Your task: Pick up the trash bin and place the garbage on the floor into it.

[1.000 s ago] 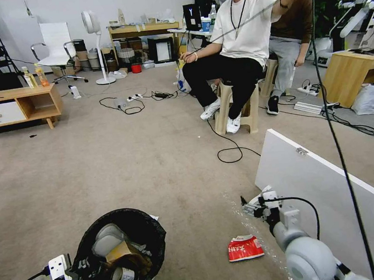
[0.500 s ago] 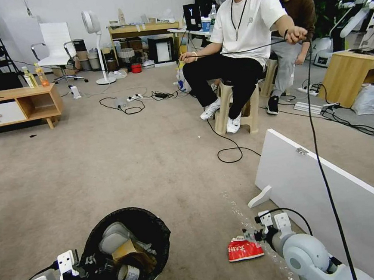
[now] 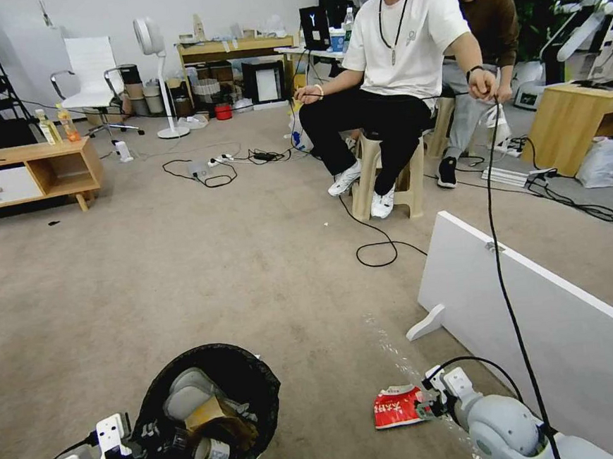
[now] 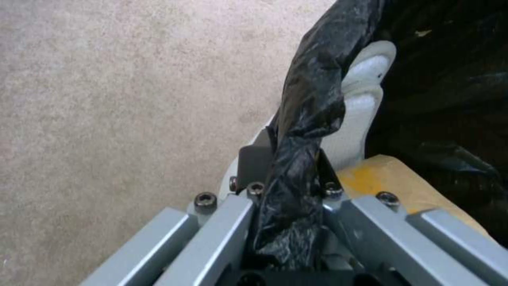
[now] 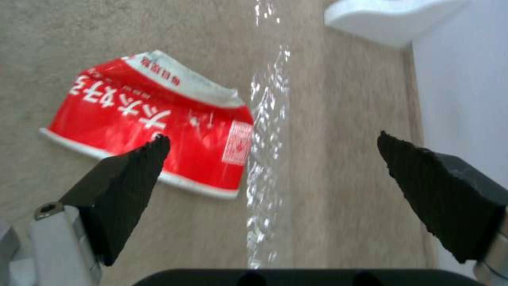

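One packet (image 3: 401,406) lies on the carpet (image 3: 253,276) under the wide-open, empty right gripper (image 5: 270,153); the left gripper (image 4: 288,190) clamps the part-filled bin (image 3: 258,375) by its rim.

The trash bin (image 3: 208,414) serves as the landmark. Its white wall is hidden under the black bag (image 4: 307,119); items inside overlap, so most cannot be identified. The left tool (image 3: 136,441), at the bin's rim, has its fingertips concealed by bunched bag plastic in the left wrist view. In the head view the picture's lower edge cuts off both arms. To the right of the bin, the red-and-white packet (image 5: 153,119) is partly covered by one dark finger (image 5: 127,178) of the right tool (image 5: 272,159), and its print is upside down in the right wrist view.
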Robot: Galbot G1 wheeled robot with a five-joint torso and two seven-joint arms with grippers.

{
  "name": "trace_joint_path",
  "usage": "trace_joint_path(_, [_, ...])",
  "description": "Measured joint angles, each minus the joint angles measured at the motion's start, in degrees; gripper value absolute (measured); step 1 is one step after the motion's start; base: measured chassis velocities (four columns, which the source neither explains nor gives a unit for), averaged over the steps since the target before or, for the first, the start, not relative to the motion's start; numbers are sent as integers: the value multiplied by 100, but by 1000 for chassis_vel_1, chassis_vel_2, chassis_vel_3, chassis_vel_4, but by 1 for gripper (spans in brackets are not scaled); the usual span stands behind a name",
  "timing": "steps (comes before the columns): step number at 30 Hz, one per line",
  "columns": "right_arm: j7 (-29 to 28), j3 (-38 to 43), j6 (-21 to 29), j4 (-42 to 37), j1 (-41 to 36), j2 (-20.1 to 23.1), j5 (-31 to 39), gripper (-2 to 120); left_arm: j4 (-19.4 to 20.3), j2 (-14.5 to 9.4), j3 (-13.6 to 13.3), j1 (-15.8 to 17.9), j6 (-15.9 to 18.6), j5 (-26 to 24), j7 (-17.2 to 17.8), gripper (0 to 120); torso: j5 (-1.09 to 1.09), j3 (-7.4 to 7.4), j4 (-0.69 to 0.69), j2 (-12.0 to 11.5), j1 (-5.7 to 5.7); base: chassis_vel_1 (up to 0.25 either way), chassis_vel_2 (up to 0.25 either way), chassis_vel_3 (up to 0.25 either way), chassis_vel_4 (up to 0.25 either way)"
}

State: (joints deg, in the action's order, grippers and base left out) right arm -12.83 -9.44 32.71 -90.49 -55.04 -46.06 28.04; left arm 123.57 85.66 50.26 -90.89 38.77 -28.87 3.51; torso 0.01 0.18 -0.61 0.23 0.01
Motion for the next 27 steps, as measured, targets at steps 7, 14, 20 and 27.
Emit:
trace_joint_path(7, [223, -587, -668, 511, 410, -108, -677, 100, -38, 24, 19, 19, -11, 9, -5, 2, -1, 0, 0, 0, 0, 0, 0, 0, 0])
trace_joint_path(14, [281, -1149, -957, 793, 899, -275, -882, 100, -68, 48, 38, 38, -18, 19, -7, 2, -1, 0, 0, 0, 0, 0, 0, 0, 0])
trace_joint_path(20, [323, -1550, -1114, 1069, 1217, -436, -936, 100, -101, 52, 75, 70, -20, 7, -9, 2, -2, 0, 1, 0, 0, 0, 0, 0, 0])
trace_joint_path(27, [393, -1747, -1311, 1341, 1266, -508, -1057, 100, -152, 50, 81, 117, -20, -12, -9, 2, -1, 0, -1, 0, 0, 0, 0, 0, 0])
